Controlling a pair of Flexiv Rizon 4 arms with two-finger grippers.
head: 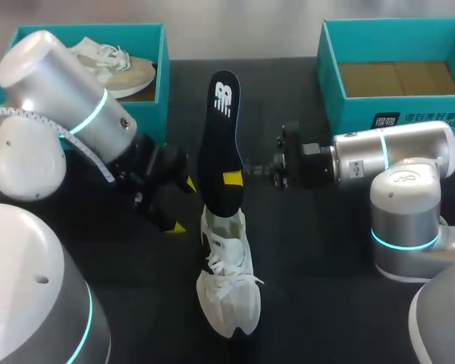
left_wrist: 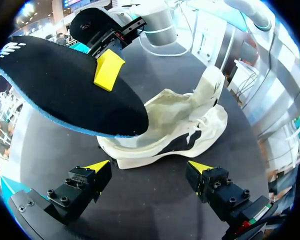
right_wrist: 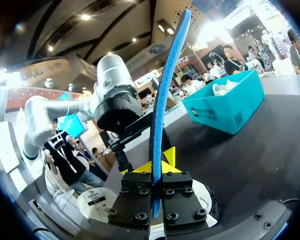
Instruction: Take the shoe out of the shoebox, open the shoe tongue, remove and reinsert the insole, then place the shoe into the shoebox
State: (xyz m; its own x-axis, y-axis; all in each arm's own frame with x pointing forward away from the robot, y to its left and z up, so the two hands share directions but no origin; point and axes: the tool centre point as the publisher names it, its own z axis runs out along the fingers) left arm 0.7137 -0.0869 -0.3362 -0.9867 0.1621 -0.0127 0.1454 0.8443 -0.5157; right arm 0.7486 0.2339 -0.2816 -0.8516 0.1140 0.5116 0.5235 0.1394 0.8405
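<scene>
White shoe [head: 227, 282] on the dark table [head: 326, 288], black insole [head: 218, 144] rising from its heel end, pinched by the right gripper [head: 237, 178], left gripper [head: 183, 205] just beside the insole, fingers spread, left shoebox [head: 164, 76] holding a second shoe [head: 117, 67], right shoebox [head: 330, 83] opposite.

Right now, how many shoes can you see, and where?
2. One white shoe lies on the table under the insole held by the right gripper; the other shoe sits in the left shoebox. My left arm covers part of that box, so another could be hidden.
</scene>
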